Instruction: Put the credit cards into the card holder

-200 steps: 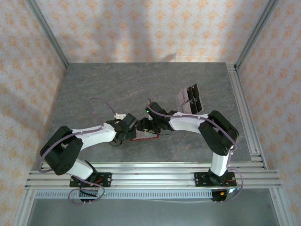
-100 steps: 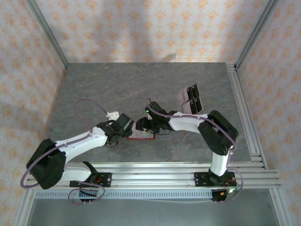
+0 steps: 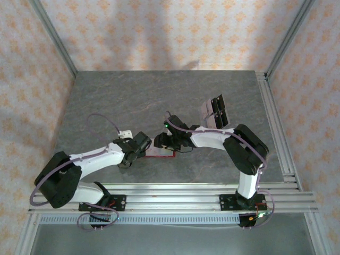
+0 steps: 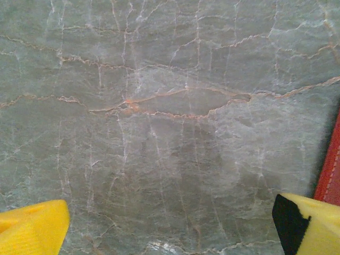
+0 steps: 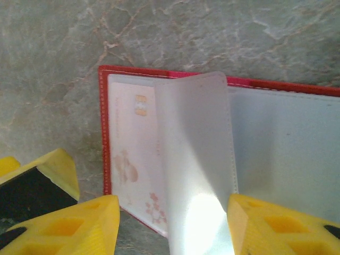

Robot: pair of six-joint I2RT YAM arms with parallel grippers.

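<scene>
The red card holder [image 3: 162, 154] lies open on the grey table between both grippers. In the right wrist view its pale lining [image 5: 289, 151] faces up, and a pinkish credit card [image 5: 133, 159] with a gold chip sits in the left pocket. A pale inner sleeve [image 5: 196, 159] stands up between the fingers of my right gripper [image 5: 175, 228], whose jaws are apart around it. My left gripper [image 4: 170, 228] hovers open over bare table, just left of the holder's red edge [image 4: 330, 170]. More credit cards [image 3: 215, 112] lie on the table behind the right arm.
Aluminium rails [image 3: 175, 194] run along the near edge and a framing rail [image 3: 276, 122] down the right side. Patterned walls close in the back and sides. Bare stone surface [image 3: 117, 101] stretches to the back left.
My left gripper has drawn back to the left, off the card holder. The right gripper has stayed put, while the holder has shifted slightly left and turned straighter.
</scene>
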